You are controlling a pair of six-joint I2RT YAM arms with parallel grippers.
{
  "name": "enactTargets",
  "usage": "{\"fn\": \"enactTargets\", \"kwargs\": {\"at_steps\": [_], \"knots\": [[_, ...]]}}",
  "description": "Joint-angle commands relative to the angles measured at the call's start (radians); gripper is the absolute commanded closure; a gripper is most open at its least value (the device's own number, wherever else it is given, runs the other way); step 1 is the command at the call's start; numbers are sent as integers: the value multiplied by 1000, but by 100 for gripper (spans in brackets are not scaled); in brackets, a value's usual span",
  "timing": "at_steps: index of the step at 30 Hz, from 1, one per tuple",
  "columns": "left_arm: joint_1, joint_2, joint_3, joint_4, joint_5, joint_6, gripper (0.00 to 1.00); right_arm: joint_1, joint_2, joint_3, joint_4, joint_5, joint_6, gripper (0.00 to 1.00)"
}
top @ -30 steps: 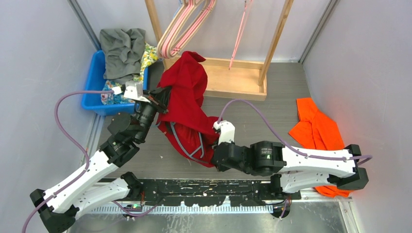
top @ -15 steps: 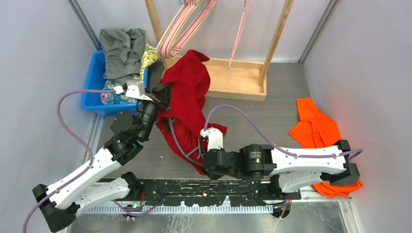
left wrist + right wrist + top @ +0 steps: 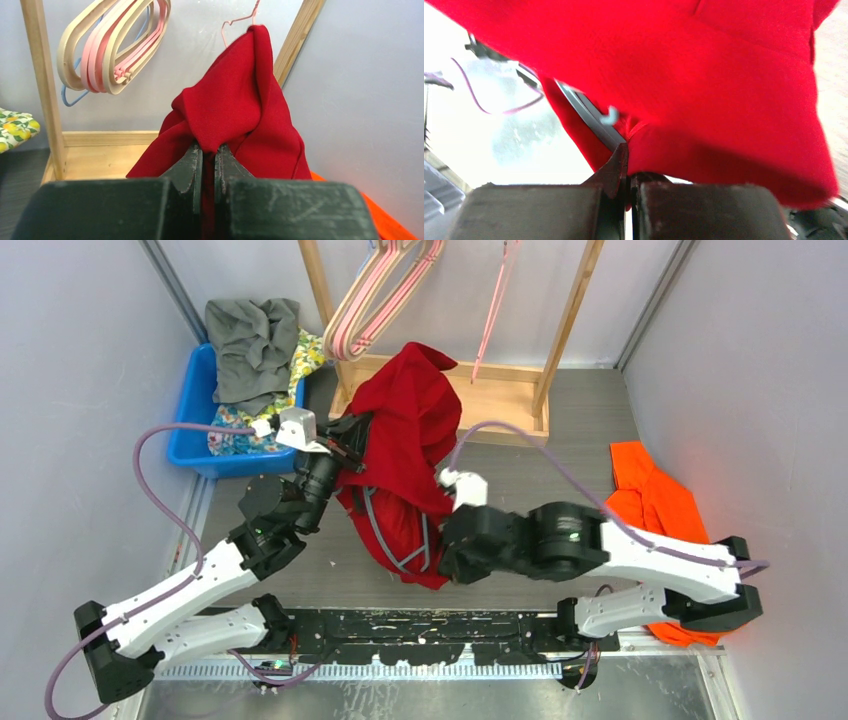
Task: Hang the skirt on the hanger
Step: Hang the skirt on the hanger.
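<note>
The red skirt (image 3: 410, 425) hangs bunched between both arms above the grey floor, and a grey hanger (image 3: 392, 530) shows in its lower folds. My left gripper (image 3: 352, 440) is shut on a fold of the skirt (image 3: 240, 95) near its upper left; in the left wrist view the cloth is pinched between the jaws of that gripper (image 3: 209, 150). My right gripper (image 3: 629, 155) is shut on the skirt's (image 3: 704, 85) lower hem, beside the hanger's grey bar (image 3: 589, 117). In the top view the cloth hides the right fingertips.
A wooden rack (image 3: 490, 405) stands at the back with pink and cream hangers (image 3: 375, 300) on its rail. At the left, a blue bin (image 3: 192, 435) holds grey cloth (image 3: 250, 340) and floral cloth. An orange garment (image 3: 650, 500) lies at the right.
The left arm has moved the top of the skirt slightly to the right. The right arm swung left, then back right and up. Both grips stay shut on the cloth.
</note>
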Motion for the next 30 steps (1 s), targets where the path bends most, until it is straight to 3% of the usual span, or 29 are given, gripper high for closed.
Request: {"fn": "enactTargets", "kwargs": {"at_steps": [1,6,12,14,17,21,26,30], "knots": [[-18,29,59,190,-51,-45,100,-28,-112,244,-240,175,-23,99],[-101,119,73,238,-211,-68,100,-28,-118,463,-398,278,-19,99],[-199,179,-11,307,-398,-24,100,-28,-99,311,-355,236,-25,99],[-208,161,-43,208,-467,-70,100,-29,-94,214,-299,215,-32,99],[-210,123,-73,-76,-520,-226,100,-30,-74,91,-234,233,-38,99],[-216,59,-198,-317,-548,-409,100,-51,-79,-148,14,122,-34,99],[-251,-25,-345,-553,-554,-616,100,-54,-29,-411,345,-51,24,99],[-311,-5,-411,-613,-611,-699,100,-33,85,-443,465,-121,32,99]]}}
